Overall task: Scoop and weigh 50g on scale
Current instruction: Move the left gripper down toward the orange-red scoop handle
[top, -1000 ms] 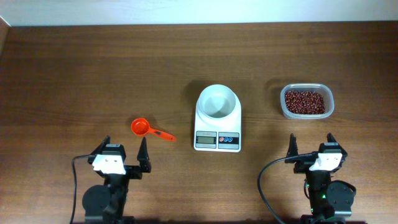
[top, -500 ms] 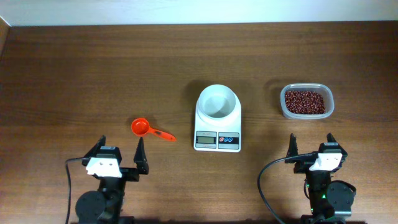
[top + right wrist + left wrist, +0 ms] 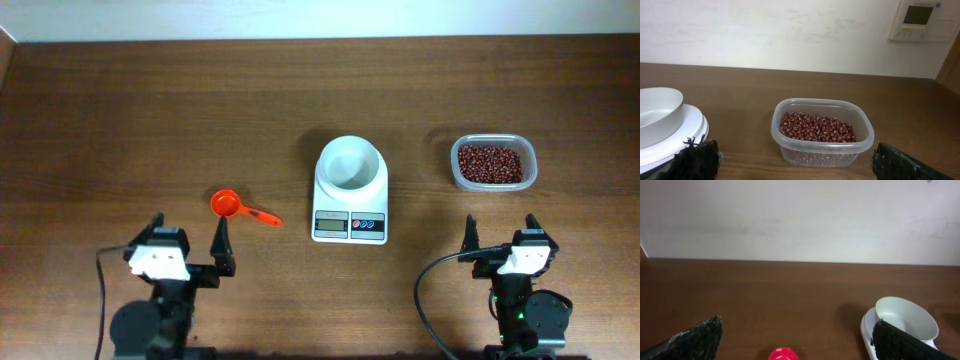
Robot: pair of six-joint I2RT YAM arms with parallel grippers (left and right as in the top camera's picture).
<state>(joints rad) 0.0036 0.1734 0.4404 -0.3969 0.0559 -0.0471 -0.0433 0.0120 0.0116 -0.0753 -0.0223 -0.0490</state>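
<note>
While the R arm waits at the near edge and the L arm rises, a dark brown wooden table (image 3: 150,110) fills the overhead view, w/ a pale wall (image 3: 800,215) behind its far side.

L gripper (image 3: 189,234) is at the near-left, black fingers spread wide apart, nothing between them, tips pointing to the far side. R gripper (image 3: 500,232) is at the near-right, fingers likewise spread wide and holding nothing.

Next in size: a small white digital kitchen scale (image 3: 350,190) at table centre, between the two grippers and farther back. Its round white bowl sits on top; the grey display and small coloured buttons face the robot. Display reading too small to tell. The L wrist view shows it at lower right (image 3: 905,317), the R wrist view at lower left (image 3: 660,115).

To the right of the scale, well apart from it, is a clear rounded-rectangle plastic tub (image 3: 493,139), straight ahead of the R gripper. Small dark red-brown beans (image 3: 817,127) lie in a loose heap inside the tub.

Smallest: an orange-red plastic measuring scoop (image 3: 240,208), flat on the table left of the scale, cup to the left, handle angled toward the scale, near the L gripper's inner finger, not touching.
</note>
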